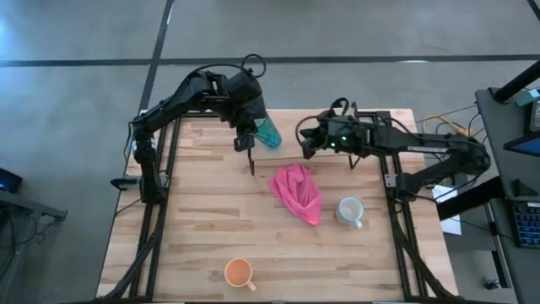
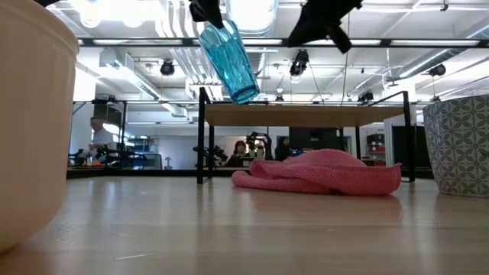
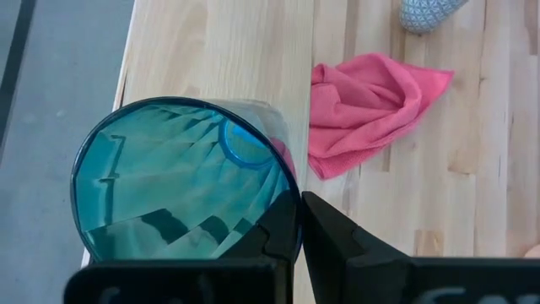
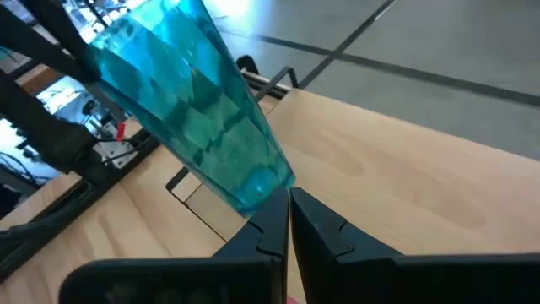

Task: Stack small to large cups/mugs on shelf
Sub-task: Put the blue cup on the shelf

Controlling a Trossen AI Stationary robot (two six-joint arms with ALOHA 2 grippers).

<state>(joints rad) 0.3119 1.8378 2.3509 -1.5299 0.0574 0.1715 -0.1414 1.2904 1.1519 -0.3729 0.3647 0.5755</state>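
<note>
Teal tumbler (image 3: 181, 181) in left tool (image 3: 295, 228), tilted

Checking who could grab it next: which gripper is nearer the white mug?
Right. The right gripper hovers over the shelf, up-table from the white mug; the left gripper, holding the teal tumbler, is farther off.

The high view looked straight down from above, taking in the whole tabletop (image 1: 202, 219) and both arms. The low view sat at tabletop height, very near a pale mug (image 2: 27, 122) at its edge, and faced level across the wood toward the shelf (image 2: 306, 114) and the room behind. The left wrist view looked down close past its own arm's jaws into the teal tumbler (image 3: 181, 181). The right wrist view faced that tumbler (image 4: 198, 110) from the other side, close by. All four views shared the tumbler; three shared the pink cloth (image 1: 297, 192).
</note>
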